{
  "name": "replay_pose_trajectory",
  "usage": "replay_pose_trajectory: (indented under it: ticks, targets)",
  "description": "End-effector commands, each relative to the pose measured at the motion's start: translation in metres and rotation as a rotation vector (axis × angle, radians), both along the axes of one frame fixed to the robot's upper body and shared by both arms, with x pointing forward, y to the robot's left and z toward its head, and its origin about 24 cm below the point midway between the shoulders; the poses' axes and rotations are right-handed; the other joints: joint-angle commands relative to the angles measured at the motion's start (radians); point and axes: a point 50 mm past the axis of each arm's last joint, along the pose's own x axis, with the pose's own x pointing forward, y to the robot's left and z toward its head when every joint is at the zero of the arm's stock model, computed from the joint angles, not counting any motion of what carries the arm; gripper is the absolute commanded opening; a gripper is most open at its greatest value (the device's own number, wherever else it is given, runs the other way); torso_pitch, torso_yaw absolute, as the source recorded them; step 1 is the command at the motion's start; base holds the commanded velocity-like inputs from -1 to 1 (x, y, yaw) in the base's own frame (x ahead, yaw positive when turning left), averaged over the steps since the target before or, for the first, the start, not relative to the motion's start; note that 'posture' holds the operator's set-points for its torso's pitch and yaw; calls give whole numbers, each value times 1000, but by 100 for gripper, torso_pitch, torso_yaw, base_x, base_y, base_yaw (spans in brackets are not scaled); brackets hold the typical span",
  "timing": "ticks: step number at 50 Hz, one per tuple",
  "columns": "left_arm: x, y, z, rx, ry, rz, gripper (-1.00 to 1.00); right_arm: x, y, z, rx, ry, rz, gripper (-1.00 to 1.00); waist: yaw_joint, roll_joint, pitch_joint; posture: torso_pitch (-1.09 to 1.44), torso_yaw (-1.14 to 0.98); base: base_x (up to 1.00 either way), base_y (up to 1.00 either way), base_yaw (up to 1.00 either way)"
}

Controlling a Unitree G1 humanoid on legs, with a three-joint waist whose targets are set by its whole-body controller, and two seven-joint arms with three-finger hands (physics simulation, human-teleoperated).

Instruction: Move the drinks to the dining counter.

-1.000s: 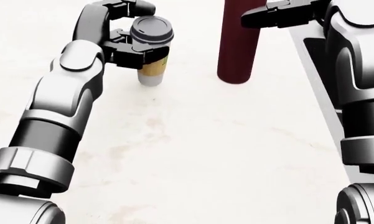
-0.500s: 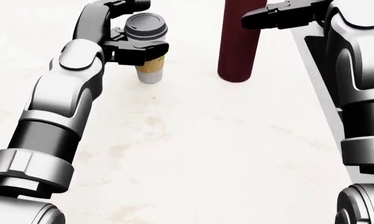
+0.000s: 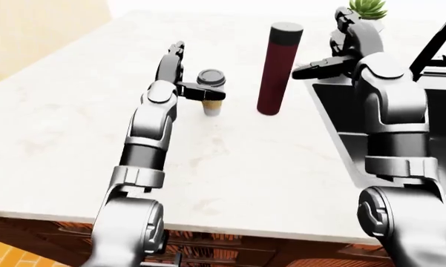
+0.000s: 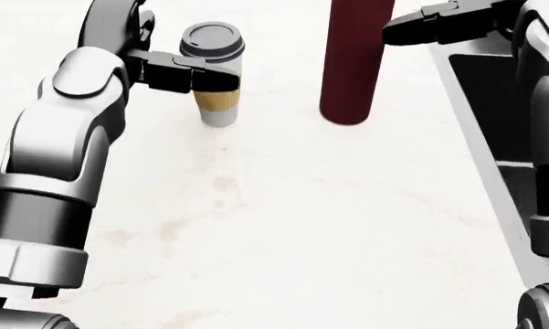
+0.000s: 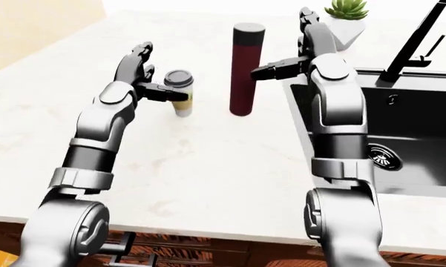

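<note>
Two drinks stand upright on the white bench (image 3: 230, 167): a lidded paper coffee cup (image 4: 215, 82) and a tall dark red tumbler (image 4: 352, 62).

1. The coffee cup sits directly at the fingertips of the left robot hand (image 4: 196, 74). The fingers reach the cup from its left side, just below the lid, and touch the wall. They do not visibly wrap round it, so the left robot hand is judged spread and not gripping. A contact point below the lid would keep the lid clear when the fingers close.

2. The tumbler stands just left of the right robot hand (image 5: 276, 68). Its fingers extend level toward the upper body and reach its edge; they are spread, holding nothing. A high contact suits so tall a vessel, which could tip.

3. Beyond the right robot hand, to its right, lie the sink (image 5: 408, 139), the black faucet (image 5: 412, 41) and a potted plant (image 5: 345, 19).
</note>
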Motion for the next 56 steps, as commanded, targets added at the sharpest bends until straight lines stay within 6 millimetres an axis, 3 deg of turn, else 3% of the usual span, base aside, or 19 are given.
replay_pose_trajectory:
  ticks: [1,11,12,13,18,35,45,56]
  targets:
    - [-7,-2,31,-4,-102,-18,100,-8,1,24,-18,-89,18,100,1,-2,-34,0,0,0,0,0]
    - [-35,20,45,-16,-135,5,100,-31,-13,25,-87,-76,36,100,-1,0,-28,0,0,0,0,0]
    - [-63,50,55,0,-167,65,100,-60,-25,41,-145,-89,43,100,-1,1,-27,0,0,0,0,0]
    - [-68,53,55,0,-169,70,100,-65,-26,43,-150,-91,44,100,-2,1,-33,0,0,0,0,0]
    - [-76,60,55,11,-173,92,100,-84,-30,43,-171,-86,45,100,-2,5,-9,0,0,0,0,0]
    - [-104,96,54,41,-175,211,100,-137,-64,45,-237,-88,1,100,-1,2,-7,0,0,0,0,0]
    - [-120,102,55,42,-192,231,100,-172,-93,41,-229,-97,-53,100,2,-7,-4,0,0,0,0,0]
    - [-136,111,46,69,-196,276,100,-197,-100,34,-223,-92,-68,100,0,-10,0,0,0,0,0,0]
